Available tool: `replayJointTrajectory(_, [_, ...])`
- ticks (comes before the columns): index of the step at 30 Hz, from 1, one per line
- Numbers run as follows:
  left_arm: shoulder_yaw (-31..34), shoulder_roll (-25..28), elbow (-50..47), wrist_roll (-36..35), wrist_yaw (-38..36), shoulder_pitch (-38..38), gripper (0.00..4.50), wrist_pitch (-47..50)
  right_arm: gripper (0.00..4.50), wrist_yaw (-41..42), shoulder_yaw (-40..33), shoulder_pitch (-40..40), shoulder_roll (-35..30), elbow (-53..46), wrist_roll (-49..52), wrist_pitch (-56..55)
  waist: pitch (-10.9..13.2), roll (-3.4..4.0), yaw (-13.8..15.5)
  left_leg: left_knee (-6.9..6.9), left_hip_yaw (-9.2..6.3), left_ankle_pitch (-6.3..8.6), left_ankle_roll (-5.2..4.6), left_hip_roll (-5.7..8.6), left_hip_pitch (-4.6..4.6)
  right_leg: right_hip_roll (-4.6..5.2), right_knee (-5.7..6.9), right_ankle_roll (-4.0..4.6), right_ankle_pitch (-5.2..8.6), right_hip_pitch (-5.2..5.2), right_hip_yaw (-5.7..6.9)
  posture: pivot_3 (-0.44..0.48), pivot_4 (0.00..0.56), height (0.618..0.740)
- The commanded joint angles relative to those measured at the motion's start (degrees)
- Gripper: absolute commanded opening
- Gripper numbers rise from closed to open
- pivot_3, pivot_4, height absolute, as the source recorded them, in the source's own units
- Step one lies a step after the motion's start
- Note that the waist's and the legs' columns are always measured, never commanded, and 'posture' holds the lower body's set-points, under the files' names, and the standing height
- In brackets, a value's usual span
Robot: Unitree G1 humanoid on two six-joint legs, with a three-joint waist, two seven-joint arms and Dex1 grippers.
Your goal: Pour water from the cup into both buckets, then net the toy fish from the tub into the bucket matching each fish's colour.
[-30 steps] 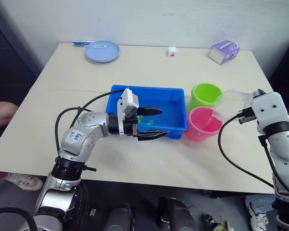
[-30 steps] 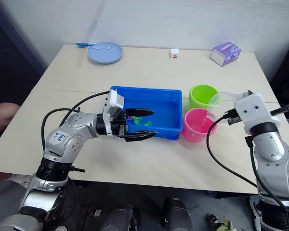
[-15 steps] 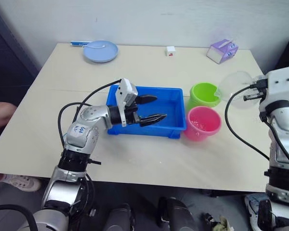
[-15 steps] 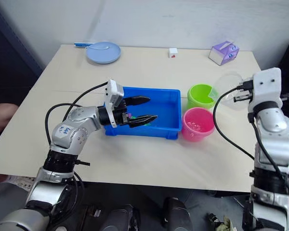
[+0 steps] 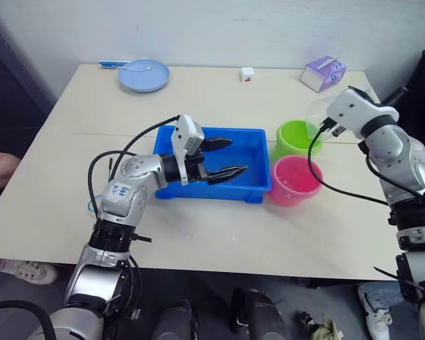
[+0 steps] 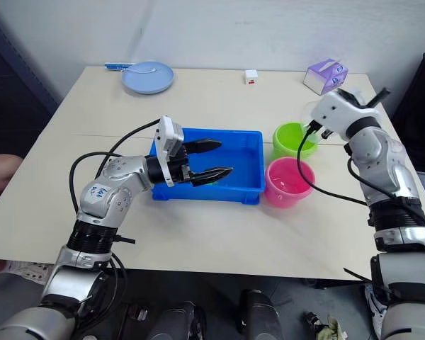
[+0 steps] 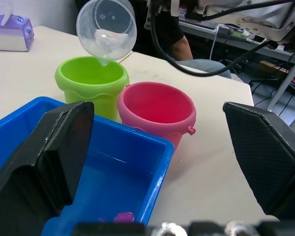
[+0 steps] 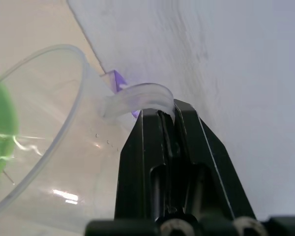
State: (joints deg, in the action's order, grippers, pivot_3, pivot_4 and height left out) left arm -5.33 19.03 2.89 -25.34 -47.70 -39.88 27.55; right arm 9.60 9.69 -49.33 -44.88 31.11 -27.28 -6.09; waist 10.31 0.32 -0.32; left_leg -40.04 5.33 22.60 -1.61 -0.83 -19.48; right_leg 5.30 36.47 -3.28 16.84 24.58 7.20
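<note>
Left pincer (image 5: 225,157): fingers spread wide, empty, hovering over the tub; a second ago it sat nearer the tub's front rim.
Tub (image 5: 253,193): blue, mid-worktop; a pink fish (image 7: 122,217) lies in it, partly cut off in the left wrist view.
Pink bucket (image 5: 294,181): just right of the tub, touching the green one; a second ago the cup tipped over it.
Green bucket (image 5: 300,138): behind the pink one, cup now above its rim.
Cup (image 7: 106,29): clear, tilted, spout down over the green bucket.
Right pincer (image 8: 168,129): clamped on the cup's handle; hidden behind the wrist in the head views.
Worktop (image 5: 212,99): plate (image 5: 143,75) and purple box (image 5: 323,74) at far edge.
</note>
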Motion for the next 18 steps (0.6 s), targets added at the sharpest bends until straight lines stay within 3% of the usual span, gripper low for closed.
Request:
replayJointTrajectory(1, [1.1,-0.1,-2.4,-0.2,0.5,0.0,4.5,-0.6,0.67,-2.2,2.9,-4.1,-1.7,1.4,-5.5,-4.8,0.0,0.0,0.0,0.0,-0.01,0.0,0.0,0.0,0.0,0.0,0.0,0.0,0.0,0.0,0.0,0.0,0.15,0.739])
replayJointTrajectory(6, [1.3,-0.4,-2.7,-0.4,1.0,0.2,4.5,-0.6,0.67,-5.3,7.1,-6.1,-3.8,2.0,-12.6,-9.6,0.0,0.0,0.2,-0.03,-0.08,0.0,0.0,-0.01,-0.13,0.02,-0.03,0.0,0.0,0.03,0.08,0.0,0.15,0.739])
replayJointTrajectory(18, [1.0,-0.9,-2.6,-0.5,1.0,0.5,4.5,-0.7,0.67,-5.6,6.4,-4.8,-4.7,-0.3,-15.6,-12.8,0.0,0.0,0.1,-0.03,-0.11,0.0,0.01,-0.01,-0.18,0.02,-0.06,-0.01,-0.01,0.05,0.14,0.0,0.15,0.739])
